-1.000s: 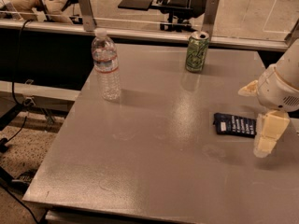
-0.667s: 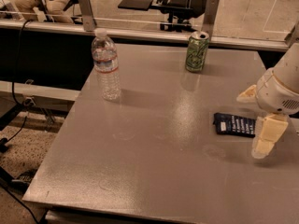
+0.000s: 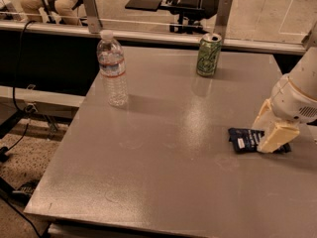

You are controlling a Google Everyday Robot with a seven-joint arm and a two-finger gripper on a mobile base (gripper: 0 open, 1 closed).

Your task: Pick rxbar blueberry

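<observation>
The rxbar blueberry [image 3: 241,139] is a flat dark navy wrapper with a small white label, lying on the grey table [image 3: 163,152] at the right side. My gripper [image 3: 260,139], cream-coloured under a white wrist, is down at the table surface right over the bar's right half and covers that end. The bar's left half still shows and lies flat on the table.
A clear water bottle [image 3: 112,69] stands upright at the back left. A green soda can [image 3: 208,55] stands at the back centre. A rail with metal posts [image 3: 148,31] runs behind the table. Cables hang off the left edge.
My gripper has moved down and slightly left onto the bar's right end. The bar has shifted slightly toward the camera; the bottle and can have not moved.
</observation>
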